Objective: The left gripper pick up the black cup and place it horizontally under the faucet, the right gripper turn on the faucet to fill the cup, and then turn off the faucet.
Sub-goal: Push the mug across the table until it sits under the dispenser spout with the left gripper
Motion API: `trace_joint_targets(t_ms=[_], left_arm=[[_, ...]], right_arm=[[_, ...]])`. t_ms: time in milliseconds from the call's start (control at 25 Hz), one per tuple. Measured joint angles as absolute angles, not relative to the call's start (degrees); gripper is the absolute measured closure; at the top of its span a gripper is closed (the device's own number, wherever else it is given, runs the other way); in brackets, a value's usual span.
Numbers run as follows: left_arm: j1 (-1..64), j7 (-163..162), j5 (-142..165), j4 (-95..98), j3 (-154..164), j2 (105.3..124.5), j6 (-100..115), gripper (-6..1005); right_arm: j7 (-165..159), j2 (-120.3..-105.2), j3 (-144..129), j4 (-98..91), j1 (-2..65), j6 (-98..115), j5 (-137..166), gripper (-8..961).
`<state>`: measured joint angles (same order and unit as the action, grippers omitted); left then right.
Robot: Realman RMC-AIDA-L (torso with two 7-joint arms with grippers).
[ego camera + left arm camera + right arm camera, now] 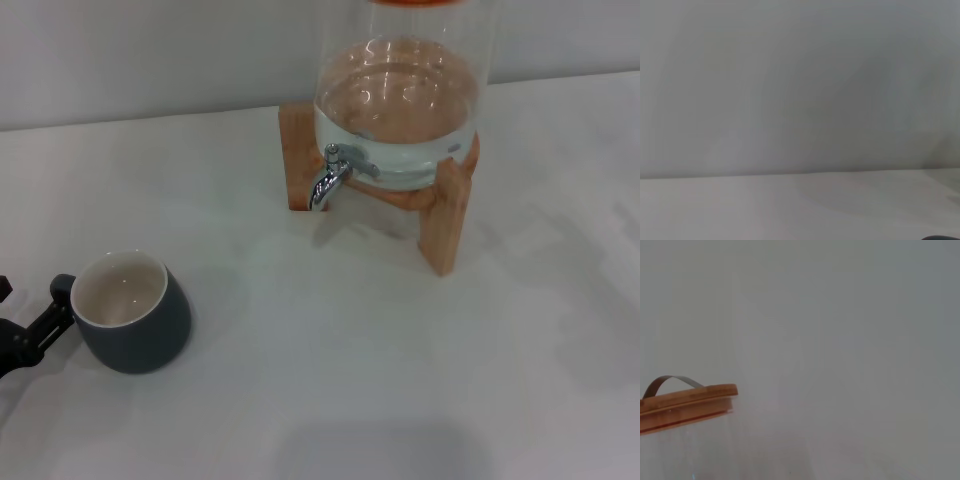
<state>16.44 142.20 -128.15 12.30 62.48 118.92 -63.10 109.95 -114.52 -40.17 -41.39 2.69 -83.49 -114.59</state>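
The black cup [133,312] stands upright on the white table at the lower left of the head view, cream inside showing, its small loop handle [62,287] pointing left. My left gripper [30,305] reaches in from the left edge, low over the table. Its jaws stand apart, and one black finger [45,320] lies right beside the handle. The chrome faucet [330,178] sticks out of the clear glass dispenser [400,100], spout curved down, well apart from the cup. The dispenser holds water. My right gripper is out of view.
The dispenser rests on a wooden stand [445,215] at the back centre of the table [350,380]. Its wooden lid with a metal handle shows in the right wrist view [687,407]. A grey wall runs behind the table.
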Motion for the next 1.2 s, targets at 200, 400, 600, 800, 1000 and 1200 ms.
trace_joint_targets(t_ms=[200,400,600,800,1000,1200], left_arm=[[16.44,142.20,-128.18,12.31,62.41,118.92,-63.10,138],[16.44,142.21,-128.04,12.31,62.47,118.92,-63.38,166],[16.44,142.21,-127.79,12.35,62.74,118.92,-63.74,436],[16.44,142.21,-127.65,12.96,62.84,118.94,-63.79,552],[16.44,142.21,-127.45,13.02,62.89,118.98,-63.82,679],[16.44,142.22,-127.10,13.01,62.93,119.00,-63.80,823]], right_arm=[[109.95,-114.52,-40.11,-41.39,2.58,-83.88,-114.61,262],[109.94,-114.51,-40.07,-41.39,2.48,-84.03,-114.61,262],[109.95,-114.51,-40.07,-41.39,2.46,-84.07,-114.61,262],[109.94,-114.52,-40.07,-41.39,2.42,-84.10,-114.61,262],[109.94,-114.55,-39.50,-41.40,2.37,-84.19,-114.58,262],[109.95,-114.61,-39.46,-41.39,2.37,-84.21,-114.57,262]])
